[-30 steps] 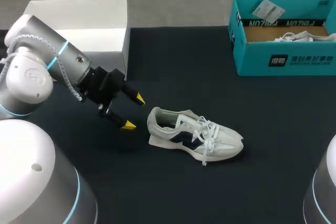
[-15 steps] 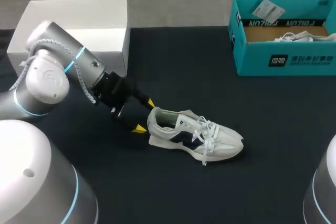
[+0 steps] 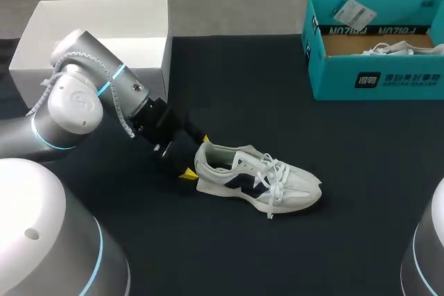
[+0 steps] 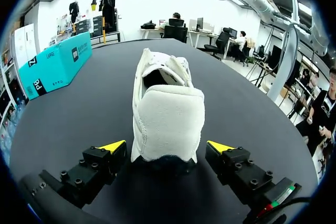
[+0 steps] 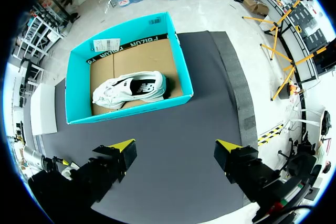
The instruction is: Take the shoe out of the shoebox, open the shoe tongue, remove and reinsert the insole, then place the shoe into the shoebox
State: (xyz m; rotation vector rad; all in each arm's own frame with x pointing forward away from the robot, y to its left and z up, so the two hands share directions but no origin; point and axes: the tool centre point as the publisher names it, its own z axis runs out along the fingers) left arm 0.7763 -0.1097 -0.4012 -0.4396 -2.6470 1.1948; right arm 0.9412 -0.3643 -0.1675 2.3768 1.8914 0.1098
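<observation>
White shoe (image 3: 257, 179) upright on table, heel toward left gripper (image 3: 195, 155) — jaws wide, straddling heel, gripping nothing; probably lined up to steady it. Right gripper (image 5: 175, 145) spread, empty.

Shoebox (image 3: 333, 77) — cut by the head view's right edge; its wall hides most of a second shoe (image 3: 399, 48).

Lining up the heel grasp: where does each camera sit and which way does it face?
Head: above and behind the table, looking down; left arm comes in at left, by the shoe.
Left wrist: low, looking along the open left gripper at the shoe's heel.
Right wrist: high, looking down past the open right gripper into the shoebox.
Head and left wrist share shoe and shoebox.
</observation>
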